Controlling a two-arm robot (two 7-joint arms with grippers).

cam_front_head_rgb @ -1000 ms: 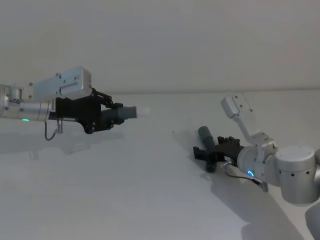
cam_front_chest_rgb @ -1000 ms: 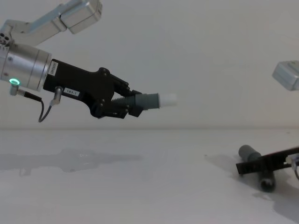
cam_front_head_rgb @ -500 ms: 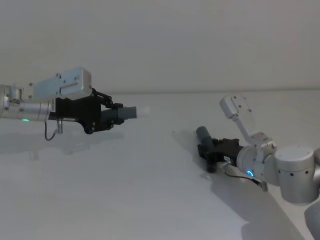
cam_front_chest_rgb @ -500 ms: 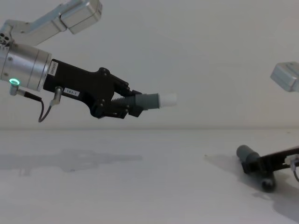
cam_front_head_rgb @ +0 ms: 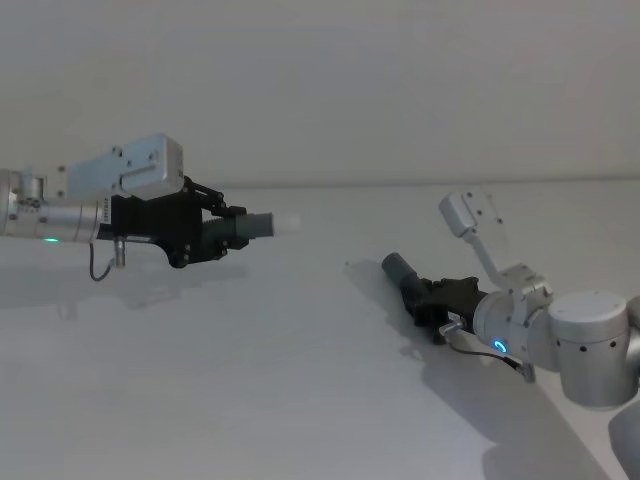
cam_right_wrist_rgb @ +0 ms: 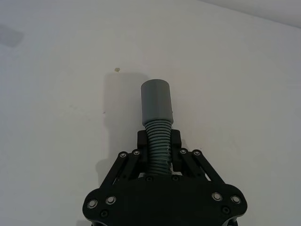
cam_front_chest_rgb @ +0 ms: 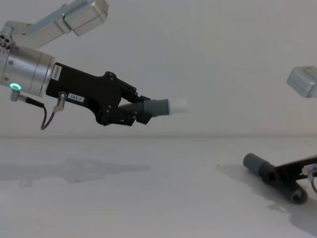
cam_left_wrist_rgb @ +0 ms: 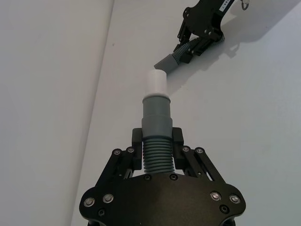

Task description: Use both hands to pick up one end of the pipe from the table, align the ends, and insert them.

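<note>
Nearest to me, low on my right side, the right gripper [cam_right_wrist_rgb: 160,139] has its fingers clamped on the ribbed middle of the plain grey hose piece [cam_right_wrist_rgb: 156,101], just behind the smooth cuff, which sticks out past the fingertips; the piece sits low over the table [cam_front_head_rgb: 250,380], cuff end tilted up; I cannot tell whether its tail end touches the surface.

Farther out and higher, on my left, the left gripper [cam_front_chest_rgb: 138,111] is closed on the ribs of the white-tipped hose piece [cam_front_chest_rgb: 161,107]; it holds that piece well clear of the table, nearly level, with the white tip [cam_left_wrist_rgb: 156,82] pointing across toward the right gripper; the two pieces are well apart.

I judge both pieces light, so weight is no worry; the ribbed sections look soft and bendy, the cuffs stiffer, smooth and probably slippery. The ribs give the pads something to bite; a hold close behind the cuff, as both grippers have, leaves little free length to flop. Squeezing a cuff itself might deform it and spoil the fit. The white tip looks narrower than the grey cuff, so I expect it to go inside; off-axis contact could buckle the ribs, so I would line up first and push gently.
</note>
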